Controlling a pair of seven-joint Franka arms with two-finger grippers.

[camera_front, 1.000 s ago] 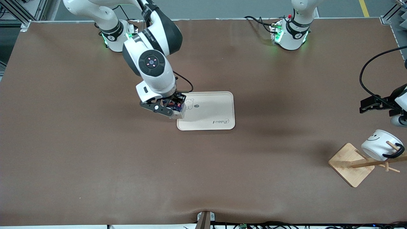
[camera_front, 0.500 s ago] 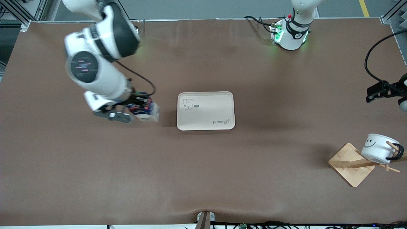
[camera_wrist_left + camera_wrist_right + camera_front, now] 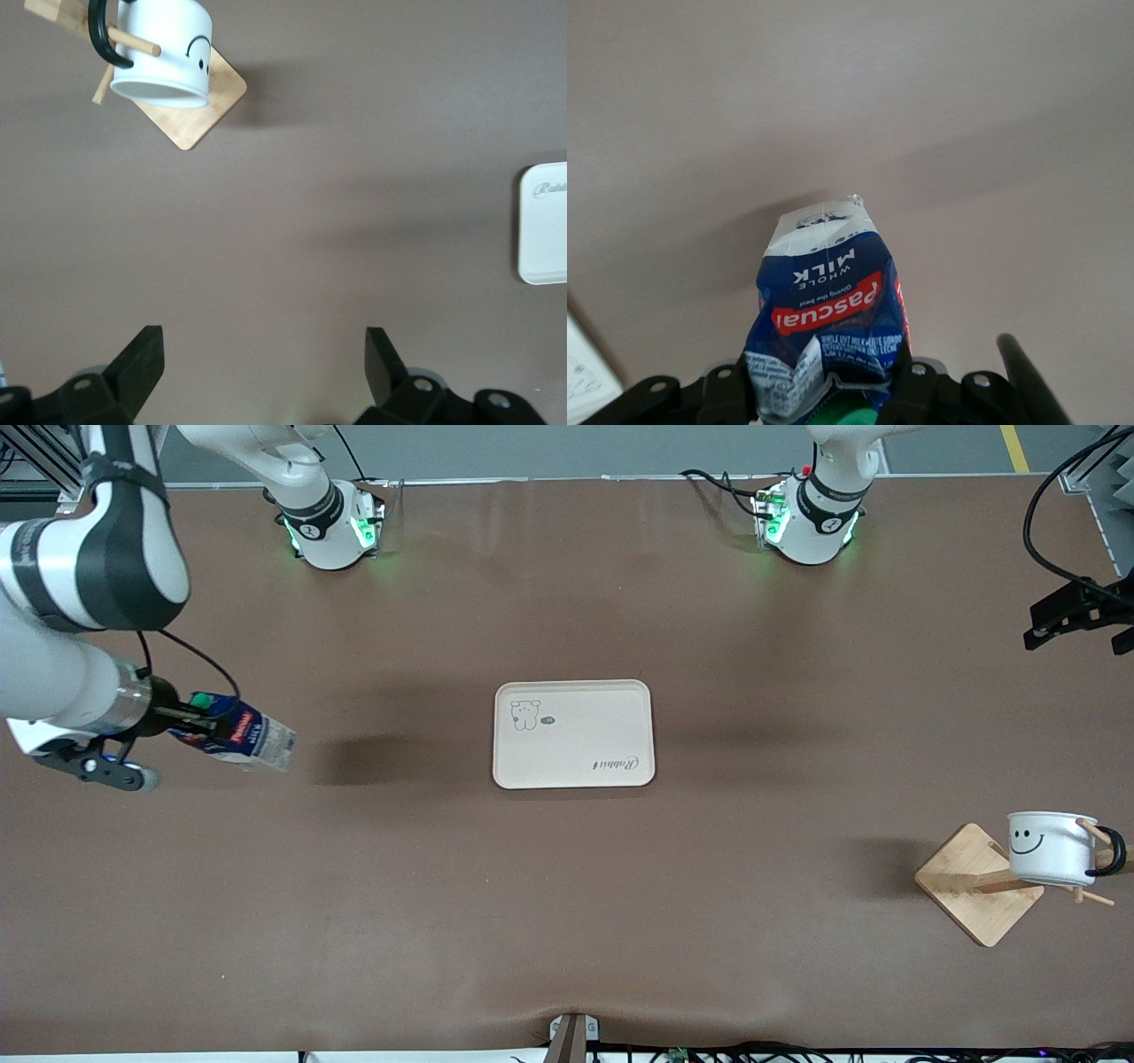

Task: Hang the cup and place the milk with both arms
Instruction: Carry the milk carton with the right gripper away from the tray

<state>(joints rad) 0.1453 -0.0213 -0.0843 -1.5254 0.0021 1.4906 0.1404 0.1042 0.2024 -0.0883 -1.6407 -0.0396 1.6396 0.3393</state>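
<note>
Now you see: right gripper (image 3: 190,722) clamped on the milk (image 3: 237,733), aloft over bare table | left gripper (image 3: 264,363) spread wide, empty | cup (image 3: 1051,847) hanging on rack (image 3: 992,881).

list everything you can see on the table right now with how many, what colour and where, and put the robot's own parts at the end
tray: one, cream, table centre, nothing on it.
cup: one, white with black smiley and handle, hanging on the rack.
rack: one, light wood, toward the left arm's end, nearer the front camera than the tray.
milk: one, dark blue and red, tilted in the right gripper.
right gripper: one, black, shut on the milk, over the right arm's end.
left gripper: one, black, open, holding nothing, over the left arm's end.
</note>
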